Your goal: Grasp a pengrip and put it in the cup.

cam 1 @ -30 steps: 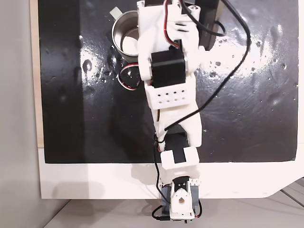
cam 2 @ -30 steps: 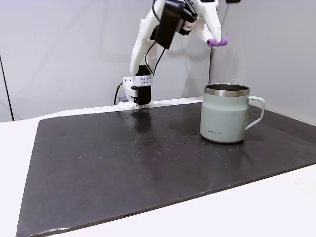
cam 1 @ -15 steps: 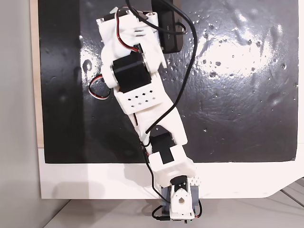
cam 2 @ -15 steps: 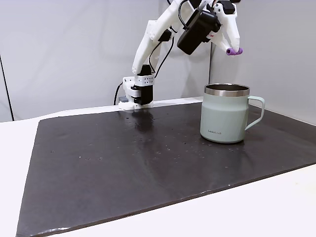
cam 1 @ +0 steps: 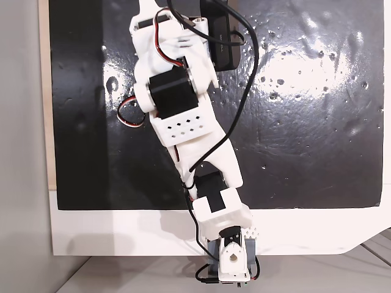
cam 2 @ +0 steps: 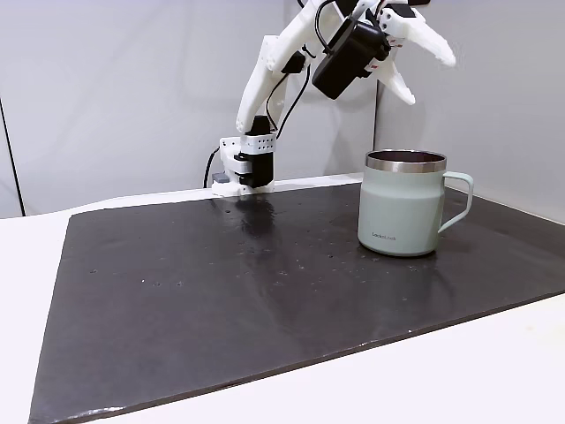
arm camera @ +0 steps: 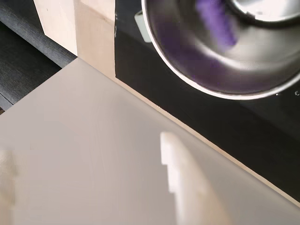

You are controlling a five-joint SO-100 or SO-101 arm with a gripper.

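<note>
Inside round brushed-steel cup (arm camera: pixel 187 61), blurred purple pengrip (arm camera: pixel 215 21).

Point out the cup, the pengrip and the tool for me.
cup (cam 2: pixel 399 212): a fixed view from the side, on its pale outer wall.
pengrip (arm camera: pixel 216 21): wrist view, on the blurred purple tube inside the cup.
tool (cam 2: pixel 431 69): a fixed view from the side, between the spread fingertips.

Cup (cam 2: pixel 402 215): sitting on mat (cam 2: pixel 221 291), right side in a fixed view.
Pengrip (arm camera: pixel 215 21): lying inside cup, wrist view.
Gripper (cam 2: pixel 428 72): hanging above cup.
</note>
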